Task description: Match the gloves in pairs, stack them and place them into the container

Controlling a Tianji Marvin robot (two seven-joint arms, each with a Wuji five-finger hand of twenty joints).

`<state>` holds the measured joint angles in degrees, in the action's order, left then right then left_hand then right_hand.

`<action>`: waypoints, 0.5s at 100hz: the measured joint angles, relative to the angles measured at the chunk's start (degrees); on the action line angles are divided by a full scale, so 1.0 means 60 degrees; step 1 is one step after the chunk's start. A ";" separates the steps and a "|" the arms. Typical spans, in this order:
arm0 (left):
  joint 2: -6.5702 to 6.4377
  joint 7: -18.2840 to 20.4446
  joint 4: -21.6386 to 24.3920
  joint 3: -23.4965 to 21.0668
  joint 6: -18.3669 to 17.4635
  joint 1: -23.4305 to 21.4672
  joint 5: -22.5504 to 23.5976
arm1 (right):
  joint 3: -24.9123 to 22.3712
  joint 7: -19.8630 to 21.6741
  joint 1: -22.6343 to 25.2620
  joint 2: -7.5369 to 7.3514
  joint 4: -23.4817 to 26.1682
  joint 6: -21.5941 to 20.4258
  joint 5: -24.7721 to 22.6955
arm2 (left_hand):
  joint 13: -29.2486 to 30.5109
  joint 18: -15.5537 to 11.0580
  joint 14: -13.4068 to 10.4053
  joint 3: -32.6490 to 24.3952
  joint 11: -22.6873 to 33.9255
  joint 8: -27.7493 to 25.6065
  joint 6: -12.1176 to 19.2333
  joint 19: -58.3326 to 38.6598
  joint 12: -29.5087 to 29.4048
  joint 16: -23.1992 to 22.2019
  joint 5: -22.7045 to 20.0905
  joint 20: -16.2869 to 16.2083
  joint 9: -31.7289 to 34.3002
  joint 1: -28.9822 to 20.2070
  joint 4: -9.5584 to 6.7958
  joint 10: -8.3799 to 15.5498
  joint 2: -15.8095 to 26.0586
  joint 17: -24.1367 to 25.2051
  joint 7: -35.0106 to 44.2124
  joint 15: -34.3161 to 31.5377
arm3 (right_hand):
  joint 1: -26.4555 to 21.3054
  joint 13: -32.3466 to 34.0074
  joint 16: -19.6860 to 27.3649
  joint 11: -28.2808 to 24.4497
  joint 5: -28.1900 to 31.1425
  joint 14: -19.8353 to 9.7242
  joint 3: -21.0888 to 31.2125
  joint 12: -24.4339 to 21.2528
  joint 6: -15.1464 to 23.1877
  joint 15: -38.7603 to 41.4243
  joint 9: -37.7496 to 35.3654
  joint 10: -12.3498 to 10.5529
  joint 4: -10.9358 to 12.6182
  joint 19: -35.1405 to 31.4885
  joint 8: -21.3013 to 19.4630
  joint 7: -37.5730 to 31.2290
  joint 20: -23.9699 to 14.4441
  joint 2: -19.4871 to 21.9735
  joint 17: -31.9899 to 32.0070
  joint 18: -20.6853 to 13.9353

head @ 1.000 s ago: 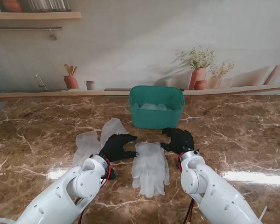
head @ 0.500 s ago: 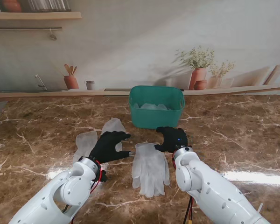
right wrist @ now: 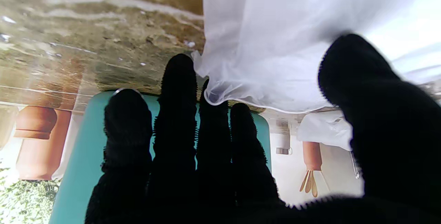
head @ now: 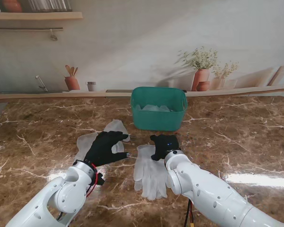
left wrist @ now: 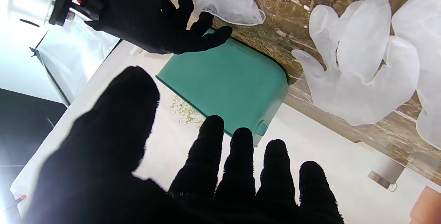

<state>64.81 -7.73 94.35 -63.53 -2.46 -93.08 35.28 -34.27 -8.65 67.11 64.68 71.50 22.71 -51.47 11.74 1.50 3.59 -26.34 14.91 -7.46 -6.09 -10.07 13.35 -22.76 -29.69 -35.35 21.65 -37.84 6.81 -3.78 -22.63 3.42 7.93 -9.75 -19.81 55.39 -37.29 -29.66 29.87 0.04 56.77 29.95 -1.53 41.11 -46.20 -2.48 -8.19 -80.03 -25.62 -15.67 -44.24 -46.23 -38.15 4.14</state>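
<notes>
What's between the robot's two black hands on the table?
From the stand view, between the left hand and right hand lies bare marble table and the cuff end of the stacked white gloves.

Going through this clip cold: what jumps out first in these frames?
Two black-gloved hands meet over the middle of the marble table: the left hand spread open over two translucent white gloves on the left, the right hand closing on the cuff of a stacked white pair in the centre. Just beyond them stands the teal container, with something pale and translucent already inside.
</notes>
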 measured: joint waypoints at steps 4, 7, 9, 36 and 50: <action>-0.0004 0.0000 0.0013 -0.0023 -0.0002 -0.0020 0.0023 | 0.0023 -0.0003 -0.0011 0.0005 0.0006 0.0046 0.0012 | 0.0000 0.0000 0.0000 0.0142 -0.0003 0.0000 0.0004 0.0001 0.0000 0.0004 -0.0001 0.0063 0.0000 -0.0001 0.0000 0.0040 -0.0001 0.0000 0.0001 0.0001 | 0.0000 0.0158 -0.0414 -0.0938 0.0016 -0.0178 0.0184 0.0776 0.0001 0.0641 -0.0431 -0.0287 0.0000 0.0000 0.0029 -0.0024 -0.0116 -0.0167 0.0070 0.0002; -0.0005 -0.0008 0.0025 -0.0044 -0.0002 -0.0039 0.0051 | 0.0065 -0.0013 -0.0020 0.0007 0.0001 0.0079 0.0022 | 0.0000 0.0000 0.0000 0.0111 -0.0005 -0.0048 0.0004 0.0002 0.0000 0.0006 -0.0001 0.0101 0.0000 -0.0001 0.0000 0.0056 -0.0006 0.0000 0.0001 0.0000 | 0.0094 0.0102 -0.0965 -0.2257 0.0347 -0.0360 0.0635 0.1793 0.0010 0.1497 -0.1176 -0.0773 0.0029 0.0000 0.0134 -0.0191 -0.0224 -0.0229 0.0166 0.0057; -0.0005 -0.0020 0.0031 -0.0057 -0.0002 -0.0050 0.0066 | 0.0100 -0.0023 -0.0021 0.0007 -0.0006 0.0094 0.0030 | 0.0000 0.0000 -0.0001 0.0108 -0.0006 -0.0050 0.0004 0.0003 -0.0001 0.0007 -0.0001 0.0104 0.0001 -0.0001 0.0000 0.0064 -0.0006 0.0000 0.0001 0.0000 | 0.0048 0.0265 -0.1198 -0.2790 0.0524 -0.0486 0.0844 0.2341 0.0029 0.1893 -0.1439 -0.0974 0.0038 0.0004 0.0173 -0.0277 -0.0237 -0.0240 0.0190 0.0061; -0.0007 -0.0153 0.0083 -0.0204 -0.0047 -0.0151 0.0173 | 0.0163 -0.0998 0.0062 0.0249 -0.0293 0.0150 0.0302 | 0.0000 0.0000 -0.0017 0.0307 -0.0017 -0.0103 0.0039 0.0008 -0.0002 0.0081 -0.0007 0.0216 0.0001 -0.0003 -0.0001 0.0088 -0.0006 -0.0001 0.0098 0.0005 | -0.0880 -0.1478 -0.2184 -0.4064 0.3362 -0.0677 0.1429 0.5758 0.3156 0.2738 -0.2197 -0.1445 -0.1382 0.1275 -0.3182 -0.4730 -0.0242 -0.1508 0.1981 0.0397; -0.0007 -0.0190 0.0143 -0.0294 -0.0062 -0.0226 0.0213 | -0.0256 -0.0983 0.0343 0.0305 -0.0181 -0.0189 0.0332 | 0.0000 0.0000 -0.0124 0.0411 -0.0033 -0.0103 0.0111 0.0011 -0.0004 0.0084 -0.0008 0.0227 0.0001 -0.0003 -0.0028 0.0103 -0.0006 -0.0001 0.0102 0.0006 | -0.1507 -0.3111 -0.0847 -0.0681 0.3993 -0.0584 0.1141 0.3077 0.3670 0.0163 -0.0084 -0.0860 -0.1548 0.1855 -0.3522 -0.5732 -0.0365 -0.1283 0.2536 0.0129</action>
<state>64.76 -8.87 95.21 -65.29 -2.83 -94.43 36.56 -35.81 -14.55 69.16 66.51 70.41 21.58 -49.48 11.74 1.50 2.85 -23.87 14.71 -8.08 -5.42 -10.00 13.33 -22.25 -29.73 -33.99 21.66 -37.85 6.64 -3.16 -22.66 3.41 8.54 -9.71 -28.85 36.72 -42.37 -33.74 53.82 -3.46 63.61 48.42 20.48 42.09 -46.70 -7.64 -17.48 -68.90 -46.75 -50.06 -46.43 -53.93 -22.93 4.91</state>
